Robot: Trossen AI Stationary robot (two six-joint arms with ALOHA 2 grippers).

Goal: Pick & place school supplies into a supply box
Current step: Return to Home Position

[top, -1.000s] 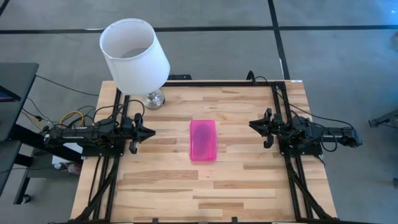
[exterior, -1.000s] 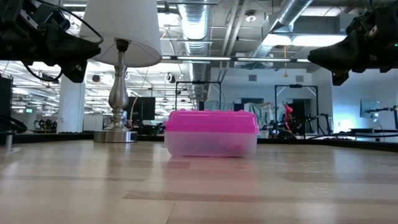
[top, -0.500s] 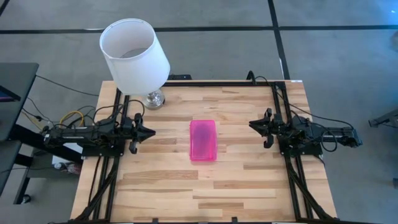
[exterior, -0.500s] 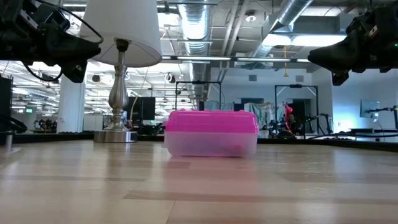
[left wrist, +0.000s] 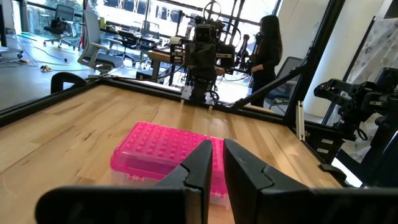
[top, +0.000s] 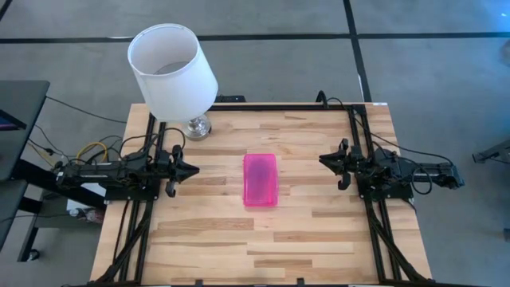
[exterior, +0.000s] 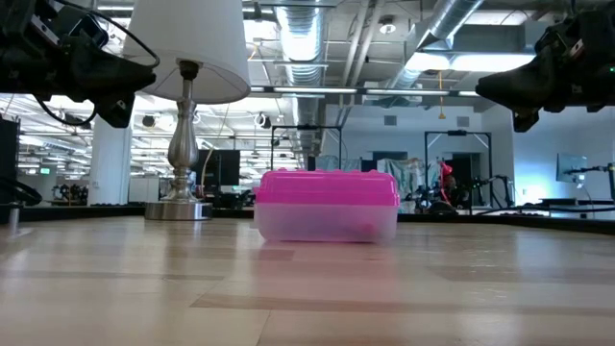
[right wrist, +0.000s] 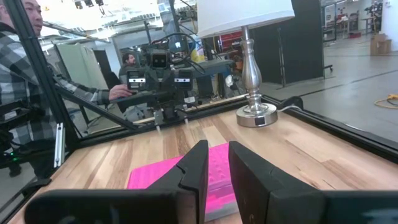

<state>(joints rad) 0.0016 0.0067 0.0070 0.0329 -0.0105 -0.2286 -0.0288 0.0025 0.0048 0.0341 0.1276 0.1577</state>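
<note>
The supply box [top: 260, 180] sat lid-down mid-table, both grippers [top: 190, 170] [top: 327, 159] parked at its sides, fingers nearly together and empty; no supplies seemingly showed, so lifting its lid should come first.

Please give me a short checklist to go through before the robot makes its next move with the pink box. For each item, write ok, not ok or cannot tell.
1. Pencil case lies flat in the middle of the table: ok.
2. Pink lid open for loading: not ok, it is shut.
3. Pens, pencils or scissors on the table to pick: not ok, none in view.
4. Left gripper empty and apart from the case: ok.
5. Right gripper empty and apart from the case: ok.
6. Lamp clear of the case: ok, it stands at the far left corner.
</note>
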